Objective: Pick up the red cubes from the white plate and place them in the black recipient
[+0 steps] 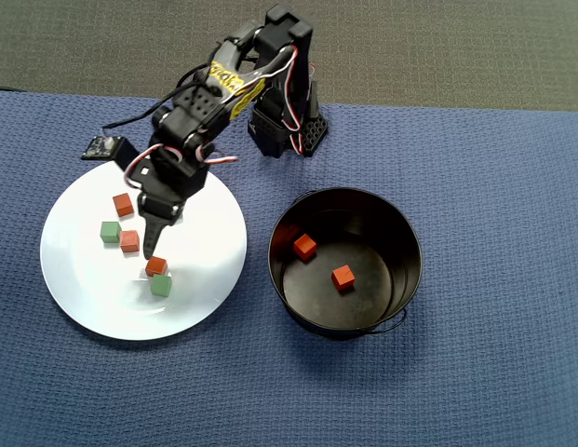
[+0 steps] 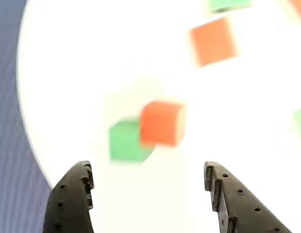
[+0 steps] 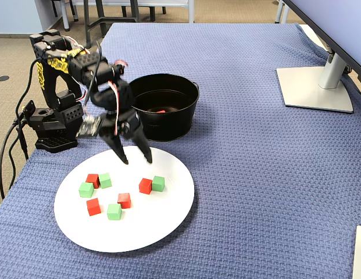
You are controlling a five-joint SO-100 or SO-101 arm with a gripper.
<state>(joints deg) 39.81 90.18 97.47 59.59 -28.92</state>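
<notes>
The arm reaches out over the white plate (image 3: pixel 168 224), its gripper (image 3: pixel 135 158) pointing down with the two fingers spread apart and nothing between them. In the wrist view both fingertips (image 2: pixel 72 194) frame bare plate, and just beyond the gap sits a red cube (image 2: pixel 161 123) touching a green cube (image 2: pixel 125 141), the pair blurred.

From the fixed view that same pair lies near the plate's middle: the red cube (image 3: pixel 146 185) pressed against its green neighbour (image 3: pixel 158 183), right below the claw's tips. Toward the plate's left part sit the others: a red cube (image 3: pixel 92 179) beside a green one (image 3: pixel 104 180), another green one (image 3: pixel 85 189) next to them, then a red cube (image 3: pixel 93 206), a red cube (image 3: pixel 124 200) and a green cube (image 3: pixel 114 211) nearer the front rim.

The black recipient (image 1: pixel 405 289) stands just beside the plate, on the blue cloth (image 1: pixel 493 186), not touching it as far as the overhead view shows. Inside it lie two red cubes (image 1: pixel 305 246) (image 1: pixel 342 277), apart from each other on the bottom.
</notes>
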